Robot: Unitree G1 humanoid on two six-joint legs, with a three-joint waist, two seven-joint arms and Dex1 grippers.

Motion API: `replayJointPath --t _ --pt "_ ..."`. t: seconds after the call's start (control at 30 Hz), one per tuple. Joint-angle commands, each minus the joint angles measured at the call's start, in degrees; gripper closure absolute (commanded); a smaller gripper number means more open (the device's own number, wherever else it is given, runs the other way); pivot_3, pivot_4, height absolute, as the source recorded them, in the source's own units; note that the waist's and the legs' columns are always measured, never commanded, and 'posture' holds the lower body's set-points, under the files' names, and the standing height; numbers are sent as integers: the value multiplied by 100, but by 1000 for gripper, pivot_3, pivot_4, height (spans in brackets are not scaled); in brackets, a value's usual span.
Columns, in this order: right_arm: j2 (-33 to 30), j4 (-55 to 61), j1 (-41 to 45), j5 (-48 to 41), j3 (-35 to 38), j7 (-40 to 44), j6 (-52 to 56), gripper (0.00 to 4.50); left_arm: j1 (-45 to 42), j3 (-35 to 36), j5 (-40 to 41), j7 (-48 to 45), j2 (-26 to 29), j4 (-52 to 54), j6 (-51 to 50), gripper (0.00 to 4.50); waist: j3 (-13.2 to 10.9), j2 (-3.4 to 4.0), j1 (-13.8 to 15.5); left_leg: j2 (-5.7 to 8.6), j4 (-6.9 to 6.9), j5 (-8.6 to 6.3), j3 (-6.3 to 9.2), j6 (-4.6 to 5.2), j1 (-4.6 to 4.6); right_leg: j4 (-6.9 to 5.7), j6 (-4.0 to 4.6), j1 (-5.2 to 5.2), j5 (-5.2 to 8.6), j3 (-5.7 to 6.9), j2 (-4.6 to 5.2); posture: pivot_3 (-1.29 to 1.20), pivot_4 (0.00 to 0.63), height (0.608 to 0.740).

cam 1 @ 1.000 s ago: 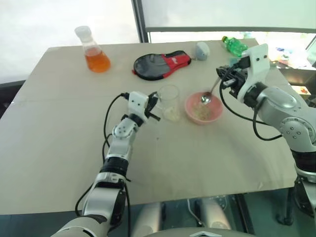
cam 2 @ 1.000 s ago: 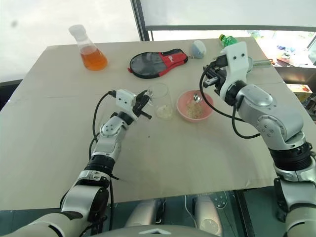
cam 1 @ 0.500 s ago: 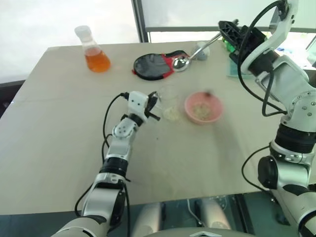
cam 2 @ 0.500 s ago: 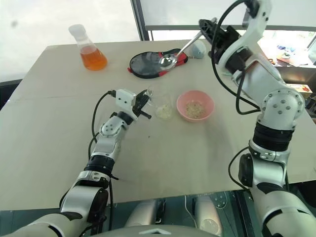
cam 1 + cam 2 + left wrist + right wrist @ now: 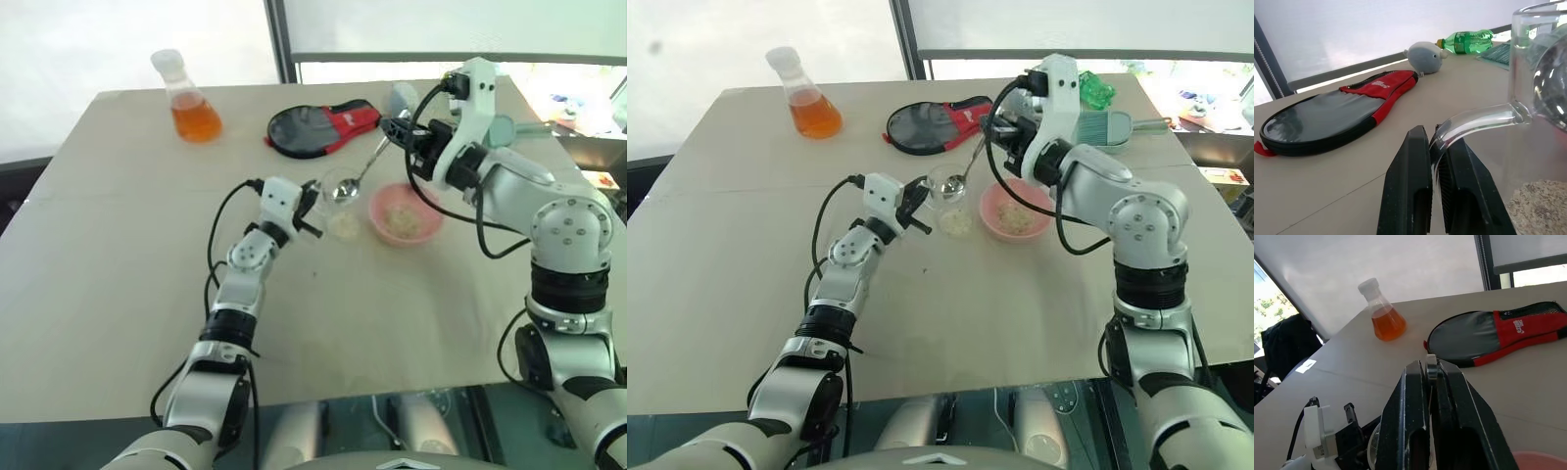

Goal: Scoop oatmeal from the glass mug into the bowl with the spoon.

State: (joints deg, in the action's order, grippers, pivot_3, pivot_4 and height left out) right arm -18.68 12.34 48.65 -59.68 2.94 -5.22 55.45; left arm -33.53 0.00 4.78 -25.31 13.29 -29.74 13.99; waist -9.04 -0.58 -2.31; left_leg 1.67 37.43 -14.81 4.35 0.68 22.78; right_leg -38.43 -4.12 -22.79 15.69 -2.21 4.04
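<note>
The glass mug (image 5: 340, 208) stands mid-table with a low layer of oatmeal (image 5: 343, 228) at its bottom. My left gripper (image 5: 310, 204) is shut on the mug's handle (image 5: 1476, 122), both black fingers (image 5: 1409, 186) pinching the clear loop. Just right of the mug sits the pink bowl (image 5: 404, 214), holding some oat flakes. My right gripper (image 5: 400, 130) hovers above the pink bowl, shut on the spoon (image 5: 364, 168) by its thin handle (image 5: 1431, 363). The spoon slants down to the left, and its small oval bowl (image 5: 953, 184) is at the mug's mouth.
A flask of orange liquid (image 5: 193, 106) stands at the far left. A black and red paddle case (image 5: 323, 125) lies behind the mug. A grey round object (image 5: 1424, 55), a green bottle (image 5: 1095, 90) and a pale green flat scoop (image 5: 1107, 125) are at the far right.
The right arm lifted the spoon out of the pink bowl, swung it high over the paddle case, then brought it down to the mug's mouth. The left gripper and mug stayed put.
</note>
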Motion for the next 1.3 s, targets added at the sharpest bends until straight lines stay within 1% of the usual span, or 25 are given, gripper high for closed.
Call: replayJointPath --t 0.03,0.23,0.27,0.3,0.33,0.37,0.4,0.47,0.6,0.67,0.7,0.73,0.77,0.83,0.93,1.03,1.17,1.2,1.3 --pt "191 139 129 184 -59 220 -130 4500 46 -23 -33 13 -22 143 -54 4408 0 0 0 0 0 0 0 0 0 0 0 0 0 0 0 0 150 740" --pt "432 119 57 465 -228 550 13 4500 67 -71 -56 7 -55 190 -82 4408 0 0 -3 1 0 0 1 0 0 1 0 0 0 1 1 0 150 740" --pt "464 131 37 499 -200 560 6 3785 82 -76 -58 8 -57 214 -88 4500 0 0 -3 1 0 0 2 0 1 1 0 0 0 2 1 0 150 740" --pt "482 145 22 566 -168 565 -28 3554 97 -79 -59 9 -59 238 -97 4500 0 0 -3 1 -1 0 2 0 0 2 0 0 0 2 0 0 150 740" --pt "497 156 10 691 -126 540 -124 3206 110 -78 -58 10 -59 260 -109 4500 0 0 -2 1 -1 0 3 0 0 2 0 0 0 3 0 0 150 740" --pt "512 159 5 819 -76 494 -214 2621 125 -77 -58 12 -60 282 -122 4500 0 0 -1 1 -1 0 4 0 1 2 0 0 0 4 1 0 150 740" --pt "552 112 17 890 45 407 -283 2192 134 -78 -60 14 -62 298 -133 4500 0 0 2 2 -1 0 4 -1 1 2 0 0 0 4 1 0 150 740" --pt "597 32 55 919 251 305 -295 2192 147 -84 -61 22 -66 333 -154 4500 0 0 11 3 -1 0 4 -1 2 2 0 0 0 4 3 0 150 740" --pt "558 13 106 1095 398 356 -372 2192 149 -92 -28 0 -100 344 -165 4500 0 1 10 4 -1 0 4 -1 2 3 0 0 0 4 3 0 150 740" --pt "539 31 82 1240 409 379 -414 2151 166 -113 -24 -28 -112 355 -142 3670 -1 1 -5 4 -2 0 4 -1 2 3 0 0 0 4 3 0 150 740" --pt "552 51 44 1305 422 358 -423 2151 179 -115 -35 -19 -118 371 -136 3125 -1 1 -5 4 -2 0 3 -1 2 4 0 -1 0 3 3 0 150 740" --pt "560 75 12 1345 435 348 -419 2151 195 -113 -56 3 -123 398 -139 2892 -2 1 -4 4 -2 0 4 -1 2 4 0 -1 0 4 3 0 150 740" --pt "561 98 -20 1368 441 365 -421 2151 217 -105 -73 36 -124 427 -162 2772 -2 1 -3 4 -2 0 4 -1 2 4 0 -1 0 4 3 0 150 740" --pt "568 137 -61 1402 465 381 -424 2151 290 -83 -8 -19 -123 504 -228 1955 -1 1 -3 4 -2 0 4 -1 3 4 0 -1 0 4 2 0 150 740" --pt "571 213 -112 1431 526 440 -463 2151 513 -35 81 -73 -75 831 -329 1955 -2 1 -9 4 -2 0 3 -1 4 5 0 -1 0 3 3 0 150 740" --pt "517 368 -200 1359 623 564 -456 2151 845 31 187 -150 17 1381 -492 1955 -2 2 -8 2 -5 0 4 -1 5 6 0 -4 0 2 3 0 150 740" --pt "138 723 -562 1157 952 873 -348 2151 1488 195 629 -386 267 2645 -818 1955 -2 2 1 -8 -6 0 4 -1 11 7 0 -10 0 0 4 0 150 740" --pt "17 799 -707 1128 1052 946 -351 2151 1674 230 879 -533 337 3013 -981 1955 -2 2 8 -13 -6 0 4 -1 15 14 0 -10 0 0 5 0 150 740" --pt "-250 1078 -1282 1129 1294 1216 -591 2151 2241 360 1194 -671 621 3874 -1424 1955 -2 2 21 -16 -7 -1 5 -1 19 24 0 -8 0 3 7 0 150 740"
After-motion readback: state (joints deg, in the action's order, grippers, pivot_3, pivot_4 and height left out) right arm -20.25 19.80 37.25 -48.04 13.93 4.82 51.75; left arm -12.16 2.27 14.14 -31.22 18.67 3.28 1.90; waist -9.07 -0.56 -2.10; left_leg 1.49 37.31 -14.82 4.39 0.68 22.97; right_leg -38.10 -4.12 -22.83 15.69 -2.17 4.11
